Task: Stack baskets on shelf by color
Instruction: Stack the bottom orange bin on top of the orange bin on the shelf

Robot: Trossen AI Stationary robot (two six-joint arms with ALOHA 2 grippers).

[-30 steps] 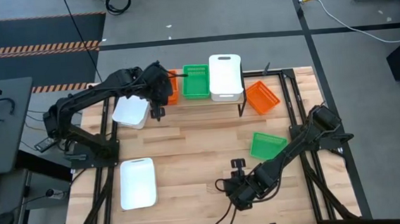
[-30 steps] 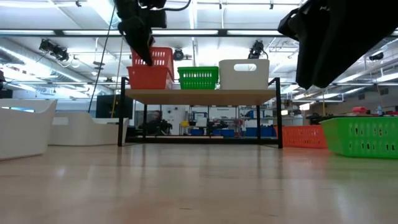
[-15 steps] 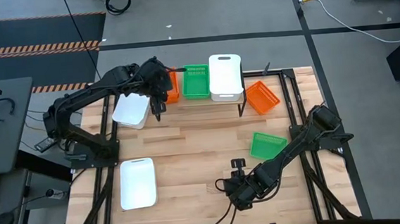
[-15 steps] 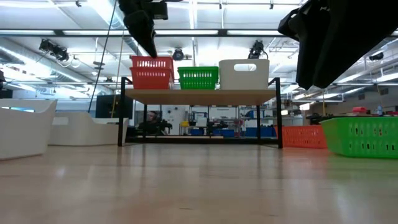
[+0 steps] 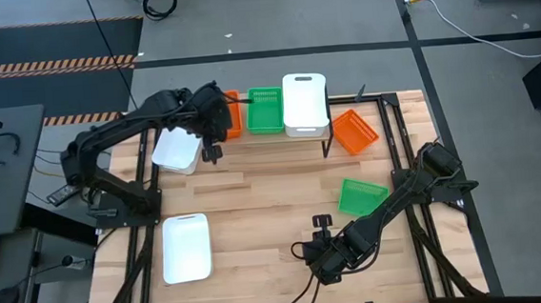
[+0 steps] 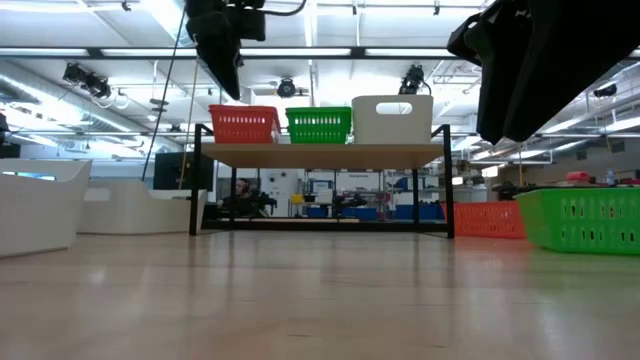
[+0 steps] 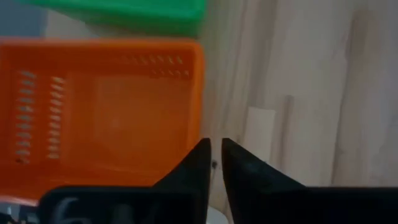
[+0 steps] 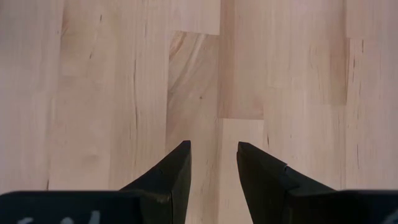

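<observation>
Left gripper (image 7: 212, 163) nearly closed, right gripper (image 8: 212, 163) parted.

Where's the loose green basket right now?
In the high view the green basket lies on the table's right side, below the orange basket, beside the right arm.

— What sits on the shelf (image 6: 320, 153)?
— An orange basket (image 6: 243, 124), a green basket (image 6: 319, 124) and a white basket (image 6: 392, 119), side by side.
— And at three o'clock?
— Another green basket (image 6: 580, 220) on the table (image 6: 300, 300).
</observation>
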